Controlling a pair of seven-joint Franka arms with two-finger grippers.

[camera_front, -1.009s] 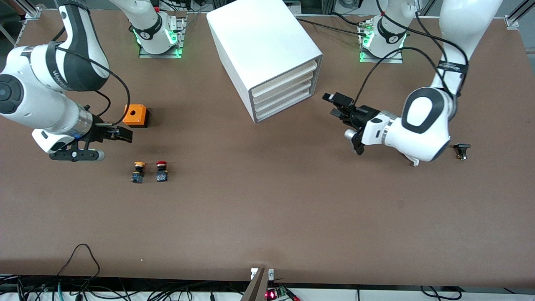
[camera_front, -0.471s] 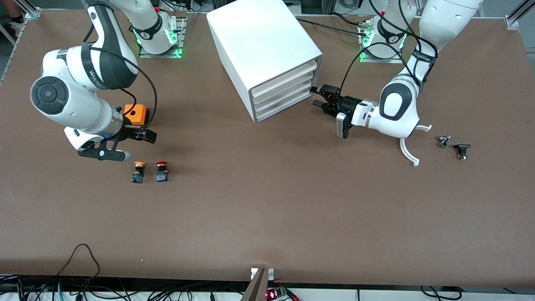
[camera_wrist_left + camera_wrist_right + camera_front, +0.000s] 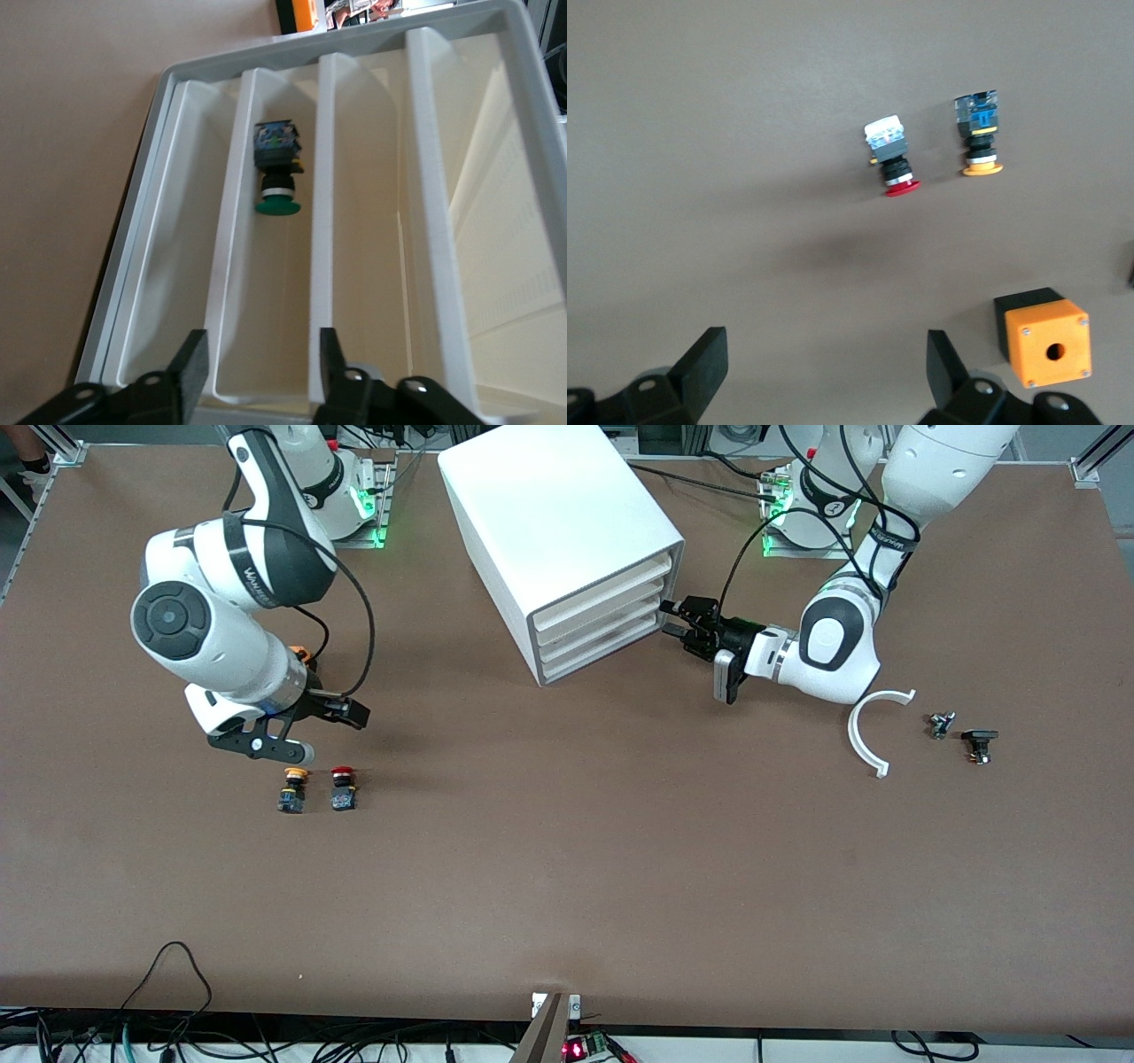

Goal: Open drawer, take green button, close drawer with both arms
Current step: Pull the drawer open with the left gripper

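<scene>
The white cabinet [image 3: 549, 505] stands at the back middle; in the front view its four stacked drawers [image 3: 602, 629] look flush. My left gripper [image 3: 678, 622] is open right in front of the lower drawers, at the corner toward the left arm's end. In the left wrist view its open fingers [image 3: 190, 363] are before the cabinet's front, whose stacked drawers show side by side. The green-capped button [image 3: 277, 173] lies on its side in the cabinet's second drawer from the bottom. My right gripper [image 3: 341, 710] is open and empty over the table, above the yellow and red buttons.
The yellow-capped button [image 3: 293, 788] and red-capped button [image 3: 343, 788] lie side by side toward the right arm's end. An orange box [image 3: 1045, 341] sits by them, mostly hidden under the right arm. A white curved piece [image 3: 873, 731] and small parts [image 3: 979, 742] lie toward the left arm's end.
My left gripper has moved in to the cabinet's drawer fronts. My right arm has swung toward the table's middle, over the orange box.
</scene>
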